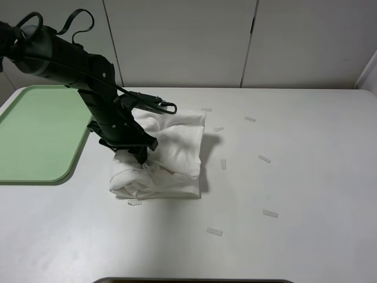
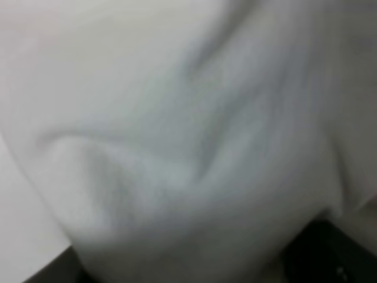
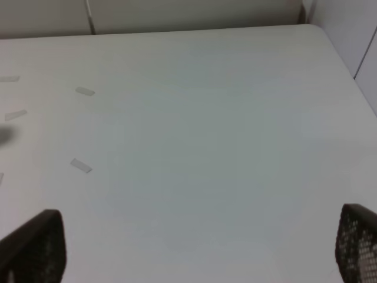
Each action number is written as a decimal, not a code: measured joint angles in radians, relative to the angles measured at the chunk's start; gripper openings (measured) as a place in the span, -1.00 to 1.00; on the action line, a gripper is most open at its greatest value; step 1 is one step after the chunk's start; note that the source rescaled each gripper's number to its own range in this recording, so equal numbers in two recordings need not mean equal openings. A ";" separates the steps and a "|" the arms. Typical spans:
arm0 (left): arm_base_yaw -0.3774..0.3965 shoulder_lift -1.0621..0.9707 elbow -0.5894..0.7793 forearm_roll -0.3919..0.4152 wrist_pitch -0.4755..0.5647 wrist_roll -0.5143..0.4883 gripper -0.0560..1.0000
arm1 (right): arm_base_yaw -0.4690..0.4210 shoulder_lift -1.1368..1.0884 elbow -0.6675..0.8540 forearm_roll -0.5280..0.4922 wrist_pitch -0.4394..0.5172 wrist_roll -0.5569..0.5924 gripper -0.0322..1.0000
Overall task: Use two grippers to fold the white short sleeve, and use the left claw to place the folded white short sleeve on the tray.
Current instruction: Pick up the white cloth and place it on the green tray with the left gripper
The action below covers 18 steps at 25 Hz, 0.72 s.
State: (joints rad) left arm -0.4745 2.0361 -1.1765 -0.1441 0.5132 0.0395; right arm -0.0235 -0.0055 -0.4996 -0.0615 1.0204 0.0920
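The white short sleeve [image 1: 174,150] lies folded into a thick bundle on the table, just right of the pale green tray [image 1: 35,132]. My left claw [image 1: 139,155] reaches down from the upper left and bites into the bundle's left side, shut on the cloth. In the left wrist view, bunched white short sleeve [image 2: 177,135] fills the frame, with a dark fingertip [image 2: 330,253] at the edge. My right gripper [image 3: 194,236] hovers open over bare table away from the shirt; its fingertips [image 3: 35,244] stand far apart with nothing between them. It does not show in the exterior high view.
Several small white tape scraps [image 1: 264,158] lie scattered on the white table [image 1: 306,194] to the right of and below the shirt. The tray holds nothing. White cabinet panels stand behind the table's far edge.
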 joint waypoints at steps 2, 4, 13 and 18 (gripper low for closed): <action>0.039 -0.003 -0.005 0.061 0.038 0.000 0.15 | 0.000 0.000 0.000 0.000 0.000 0.000 1.00; 0.057 -0.003 -0.006 0.091 0.057 0.000 0.13 | 0.000 0.000 0.000 0.000 0.000 0.000 1.00; 0.068 -0.003 -0.006 0.137 0.063 0.000 -0.31 | 0.000 0.000 0.000 0.000 0.000 0.000 1.00; 0.068 -0.005 -0.006 0.161 0.071 0.000 -0.52 | 0.000 0.000 0.000 0.000 0.000 0.000 1.00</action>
State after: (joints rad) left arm -0.4063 2.0316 -1.1825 0.0169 0.5843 0.0395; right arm -0.0235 -0.0055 -0.4996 -0.0615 1.0204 0.0920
